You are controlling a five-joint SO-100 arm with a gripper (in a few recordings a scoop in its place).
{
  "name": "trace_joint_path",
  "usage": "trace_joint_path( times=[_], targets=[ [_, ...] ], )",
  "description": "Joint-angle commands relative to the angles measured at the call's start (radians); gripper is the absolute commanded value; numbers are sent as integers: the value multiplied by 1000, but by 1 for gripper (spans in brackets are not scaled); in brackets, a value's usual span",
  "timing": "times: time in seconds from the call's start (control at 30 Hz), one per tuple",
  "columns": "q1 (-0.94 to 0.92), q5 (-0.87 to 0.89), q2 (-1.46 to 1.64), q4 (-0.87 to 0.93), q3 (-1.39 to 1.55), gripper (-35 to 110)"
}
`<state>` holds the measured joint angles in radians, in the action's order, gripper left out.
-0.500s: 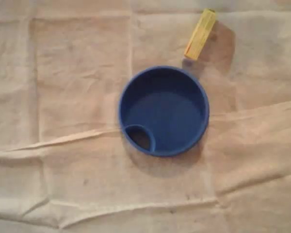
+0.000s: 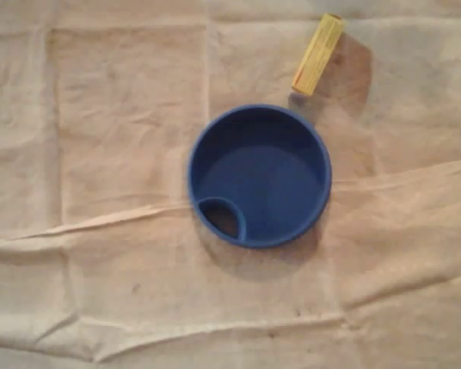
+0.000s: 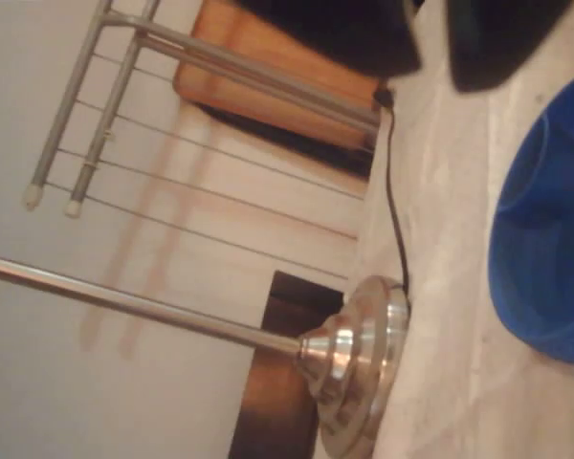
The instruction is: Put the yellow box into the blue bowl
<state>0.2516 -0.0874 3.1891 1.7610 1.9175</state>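
Observation:
In the overhead view a long yellow box [image 2: 317, 54] lies flat on the beige cloth at the upper right, tilted a little. It is just above and right of the round blue bowl [image 2: 259, 175], apart from its rim. The bowl holds nothing and has a small rounded pocket [image 2: 221, 217] at its lower left. The wrist view lies on its side and shows part of the blue bowl [image 3: 545, 249] at the right edge. Two dark shapes of my gripper [image 3: 432, 38] sit at its top edge with a narrow gap between them and nothing in it.
A creased beige cloth [image 2: 123, 154] covers the table. In the wrist view a shiny metal stand base [image 3: 364, 363] rests on the cloth's edge, with a black cable [image 3: 392, 210] running past it. A metal rack [image 3: 124, 86] and a wall lie beyond.

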Motion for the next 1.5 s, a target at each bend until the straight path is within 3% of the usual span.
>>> trace_joint_path(
  times=[0.0,1.1,1.47],
  targets=[
    [-2,12,-3,-9,-5,0],
    [5,8,-29,-9,-3,0],
    [-5,8,-357,-91,-8,0]
  ],
)
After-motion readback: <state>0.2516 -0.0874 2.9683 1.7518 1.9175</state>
